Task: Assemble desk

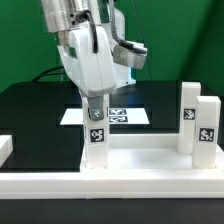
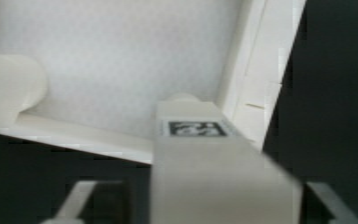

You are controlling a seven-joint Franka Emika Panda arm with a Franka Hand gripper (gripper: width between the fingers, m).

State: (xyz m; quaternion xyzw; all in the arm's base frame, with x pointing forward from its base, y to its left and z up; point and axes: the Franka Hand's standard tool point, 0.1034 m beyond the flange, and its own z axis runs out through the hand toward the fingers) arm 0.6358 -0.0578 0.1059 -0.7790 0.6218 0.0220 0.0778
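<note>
The white desk top (image 1: 150, 160) lies flat at the front of the black table. Two white legs with tags (image 1: 190, 112) (image 1: 207, 128) stand upright at its end on the exterior view's right. My gripper (image 1: 95, 108) is shut on a third tagged leg (image 1: 96, 136), held upright with its lower end at the desk top's corner on the exterior view's left. In the wrist view the leg (image 2: 197, 135) runs up between my fingers (image 2: 76, 198) toward the desk top (image 2: 123, 70) and its raised rim (image 2: 265, 60). My gripper (image 2: 202, 200) straddles it.
The marker board (image 1: 128, 116) lies flat behind the held leg. A long white rail (image 1: 110, 186) runs along the table's front. Another white part (image 1: 5, 150) shows cut off at the exterior view's left edge. A green backdrop stands behind.
</note>
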